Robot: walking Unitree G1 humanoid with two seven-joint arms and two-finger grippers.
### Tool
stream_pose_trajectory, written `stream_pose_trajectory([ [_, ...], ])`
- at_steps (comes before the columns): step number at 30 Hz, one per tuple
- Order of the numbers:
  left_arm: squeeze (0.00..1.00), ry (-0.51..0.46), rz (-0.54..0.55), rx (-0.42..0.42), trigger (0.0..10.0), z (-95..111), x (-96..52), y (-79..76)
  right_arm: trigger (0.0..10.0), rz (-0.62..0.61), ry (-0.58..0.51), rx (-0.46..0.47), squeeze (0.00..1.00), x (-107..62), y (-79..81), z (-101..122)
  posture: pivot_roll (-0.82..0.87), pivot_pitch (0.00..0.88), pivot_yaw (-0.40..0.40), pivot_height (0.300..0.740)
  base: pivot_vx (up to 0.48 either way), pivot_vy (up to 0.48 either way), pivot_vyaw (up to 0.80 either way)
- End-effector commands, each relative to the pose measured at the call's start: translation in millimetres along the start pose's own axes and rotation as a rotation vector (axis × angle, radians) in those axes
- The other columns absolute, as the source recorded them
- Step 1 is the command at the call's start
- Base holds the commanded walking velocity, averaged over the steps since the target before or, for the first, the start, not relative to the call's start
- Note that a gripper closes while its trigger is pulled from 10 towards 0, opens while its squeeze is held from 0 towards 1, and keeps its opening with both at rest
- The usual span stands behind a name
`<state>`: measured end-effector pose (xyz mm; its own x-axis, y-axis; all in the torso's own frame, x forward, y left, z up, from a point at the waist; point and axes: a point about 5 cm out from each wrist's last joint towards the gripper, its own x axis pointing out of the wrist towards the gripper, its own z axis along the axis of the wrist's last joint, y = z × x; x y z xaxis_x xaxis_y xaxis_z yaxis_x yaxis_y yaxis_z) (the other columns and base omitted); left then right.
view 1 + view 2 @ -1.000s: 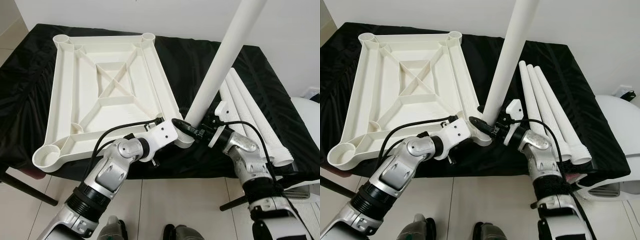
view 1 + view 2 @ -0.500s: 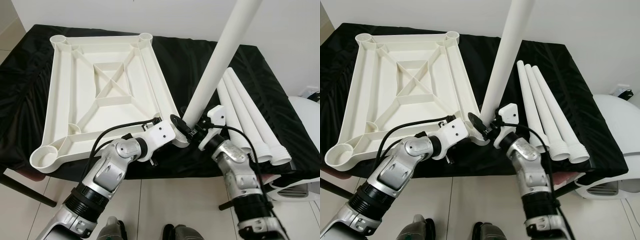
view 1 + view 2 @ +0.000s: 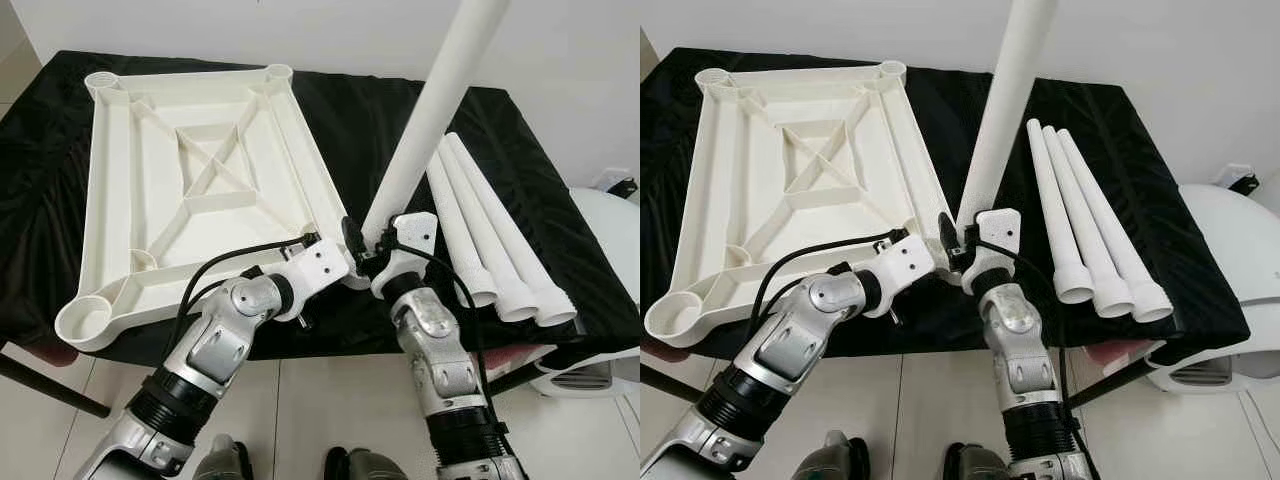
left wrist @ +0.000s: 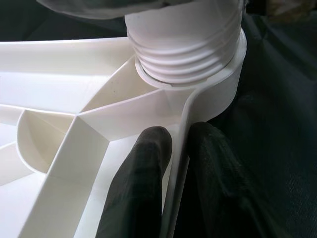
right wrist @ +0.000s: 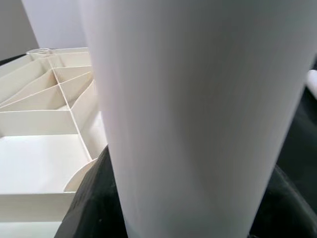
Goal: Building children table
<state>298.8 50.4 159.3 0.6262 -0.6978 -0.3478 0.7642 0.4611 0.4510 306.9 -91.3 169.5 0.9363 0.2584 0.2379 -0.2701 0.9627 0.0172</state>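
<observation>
My left gripper (image 4: 176, 163) is pinched narrow on the rim of the upturned tabletop (image 3: 190, 190), one finger inside the wall and one outside, right beside the near corner socket (image 4: 218, 94). My right gripper (image 3: 375, 252) is closed around the base of the upright leg (image 3: 430, 110); from its wrist the white tube blocks almost everything, with the dark fingers wrapping it on both sides.

Over the last second my right forearm has swung in from the outer side to stand nearly straight below the leg, while the leg has stayed in the socket and now looks a little less tilted. I take that as a turning stroke: the threaded collar (image 4: 185, 42) sits in the socket mouth with several ridges still exposed, so I judge the leg only partly screwed home.

The tabletop lies underside up on the black cloth (image 3: 370, 110). The three spare legs (image 3: 1090, 235) lie side by side on the cloth, close by on my right, waiting for the remaining corner sockets.
</observation>
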Motion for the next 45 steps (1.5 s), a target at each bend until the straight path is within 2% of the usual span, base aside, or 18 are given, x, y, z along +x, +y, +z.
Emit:
stream_pose_trajectory([
  [1, 0.00, -0.053, -0.002, 0.037, 10.0, 13, 0.9, -3.4, 10.0, -0.045, 0.033, 0.038, 0.00, -4.8, 3.8, -8, -0.06, 0.096, -0.044, 0.740, 0.000, 0.000, 0.00],
  [8, 0.00, -0.050, -0.002, 0.037, 10.0, 12, 0.9, -3.9, 10.0, -0.085, 0.067, 0.056, 0.00, -8.4, 11.8, -11, -0.06, 0.095, -0.048, 0.740, 0.000, 0.000, 0.00],
  [9, 0.00, -0.049, -0.002, 0.038, 10.0, 12, 1.0, -3.9, 10.0, -0.082, 0.062, 0.062, 1.00, -8.0, 11.0, -11, -0.06, 0.097, -0.048, 0.740, 0.000, 0.000, 0.00],
  [19, 0.00, -0.048, -0.003, 0.038, 10.0, 11, 0.9, -5.0, 10.0, -0.062, 0.035, 0.083, 1.00, -8.9, 7.4, -6, -0.06, 0.092, -0.050, 0.740, 0.000, 0.000, 0.00],
  [27, 0.00, -0.048, -0.008, 0.039, 10.0, 10, 1.5, -7.3, 10.0, -0.039, 0.045, 0.060, 1.00, -10.6, 1.9, -7, -0.07, 0.072, -0.056, 0.740, 0.000, 0.000, 0.00],
  [28, 0.00, -0.047, -0.010, 0.040, 10.0, 10, 2.0, -8.0, 10.0, -0.024, 0.049, 0.049, 0.00, -11.4, -1.6, -7, -0.07, 0.070, -0.057, 0.740, 0.000, 0.000, 0.00],
  [30, 0.00, -0.047, -0.012, 0.040, 10.0, 9, 2.3, -8.5, 10.0, -0.017, 0.054, 0.041, 0.00, -12.2, -5.5, -7, -0.07, 0.070, -0.057, 0.740, 0.000, 0.000, 0.00],
  [35, 0.00, -0.046, -0.015, 0.038, 10.0, 8, 3.6, -9.3, 10.0, 0.121, 0.019, 0.069, 0.00, -15.0, -9.0, 1, -0.08, 0.066, -0.057, 0.740, 0.000, 0.000, 0.00],
  [38, 0.00, -0.047, -0.017, 0.038, 10.0, 9, 3.7, -9.3, 10.0, 0.160, 0.008, 0.075, 0.00, -15.2, -10.0, 3, -0.08, 0.068, -0.056, 0.740, 0.000, 0.000, 0.00],
  [40, 0.00, -0.048, -0.019, 0.039, 10.0, 9, 3.8, -9.7, 10.0, 0.250, 0.001, 0.062, 0.00, -16.0, -19.2, 6, -0.08, 0.070, -0.054, 0.740, 0.000, 0.000, 0.00],
  [44, 0.00, -0.047, -0.021, 0.040, 10.0, 9, 3.6, -9.7, 10.0, 0.310, 0.004, 0.043, 0.00, -16.4, -27.9, 7, -0.08, 0.071, -0.053, 0.740, 0.000, 0.000, 0.00],
  [45, 0.00, -0.047, -0.022, 0.041, 10.0, 9, 3.1, -9.8, 10.0, 0.344, 0.013, 0.037, 0.00, -16.2, -34.3, 7, -0.08, 0.072, -0.053, 0.740, 0.000, 0.000, 0.00],
])
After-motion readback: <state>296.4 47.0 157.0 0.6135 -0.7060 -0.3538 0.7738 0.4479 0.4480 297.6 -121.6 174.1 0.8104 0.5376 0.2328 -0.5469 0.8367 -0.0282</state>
